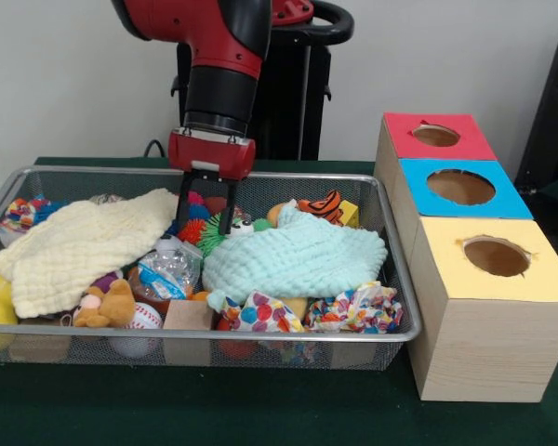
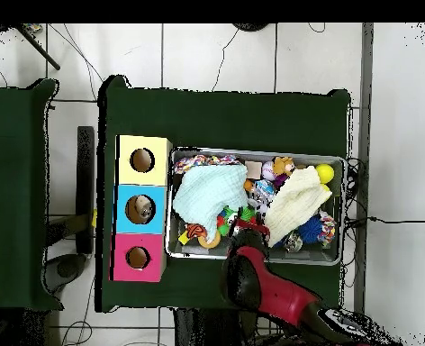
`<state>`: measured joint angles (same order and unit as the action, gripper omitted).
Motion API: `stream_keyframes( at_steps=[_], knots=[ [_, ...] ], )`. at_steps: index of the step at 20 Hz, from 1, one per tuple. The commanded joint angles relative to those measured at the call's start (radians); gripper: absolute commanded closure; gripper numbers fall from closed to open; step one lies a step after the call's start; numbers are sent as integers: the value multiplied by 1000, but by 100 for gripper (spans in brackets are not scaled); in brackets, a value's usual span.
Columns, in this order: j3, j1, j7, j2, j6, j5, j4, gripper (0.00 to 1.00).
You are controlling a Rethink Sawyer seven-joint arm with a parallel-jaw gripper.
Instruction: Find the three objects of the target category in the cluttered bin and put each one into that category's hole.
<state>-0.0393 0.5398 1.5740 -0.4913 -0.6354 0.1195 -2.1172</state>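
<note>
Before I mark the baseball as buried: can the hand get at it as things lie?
Probably yes. The baseball lies uncovered near the bin's front wall, between the teddy bear and a wooden block. The open hand hangs above the middle.

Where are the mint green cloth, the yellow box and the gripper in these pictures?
mint green cloth [image 1: 293, 260]: front view, middle of its knitted surface.
yellow box [image 1: 541, 279]: front view, bare top face right of the hole.
gripper [image 1: 208, 216]: front view, midway between its two black fingertips, which stand open.

bright, even indoor light, soft faint shadows, no glare, slight overall softness
</note>
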Motion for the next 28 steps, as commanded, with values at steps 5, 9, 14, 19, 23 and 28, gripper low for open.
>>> stream_keyframes(
  at_steps=[5, 9, 14, 19, 23, 28],
  knots=[
    [-63, 25, 205, 81, 15, -28, 214, 0],
    [-74, 37, 195, 111, 34, -13, 260, 0],
    [-58, 24, 176, 102, 49, -11, 267, 0],
    [-49, 18, 169, 103, 55, -7, 271, 0],
    [-50, 23, 181, 107, 40, -4, 268, 0],
    [-49, 23, 189, 113, 28, -5, 260, 0]
  ],
)
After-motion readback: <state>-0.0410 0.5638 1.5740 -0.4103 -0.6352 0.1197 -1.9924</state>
